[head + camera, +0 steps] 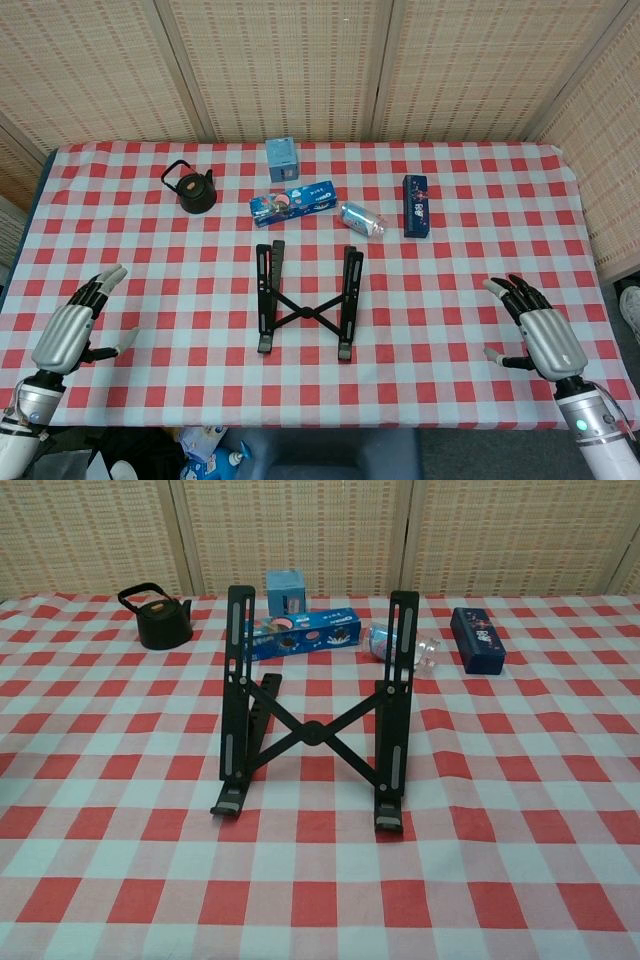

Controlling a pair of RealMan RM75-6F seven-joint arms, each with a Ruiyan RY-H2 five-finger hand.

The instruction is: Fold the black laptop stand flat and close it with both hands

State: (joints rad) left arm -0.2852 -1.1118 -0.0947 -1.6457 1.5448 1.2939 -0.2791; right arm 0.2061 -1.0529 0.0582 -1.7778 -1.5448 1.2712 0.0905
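Note:
The black laptop stand (306, 299) stands unfolded at the table's middle, its two side rails raised and joined by a crossed brace (312, 732). My left hand (72, 330) hovers over the table's near left part, fingers spread and empty, well left of the stand. Over the near right part my right hand (537, 331) is likewise spread and empty, well right of the stand. Neither hand touches the stand. The chest view shows the stand (312, 715) but no hands.
Behind the stand lie a black kettle (194, 187), a light blue box (283, 158), a long blue box (292, 203), a clear bottle (361, 220) and a dark blue box (416, 205). The red-checked tablecloth (470, 260) ends at the near edge.

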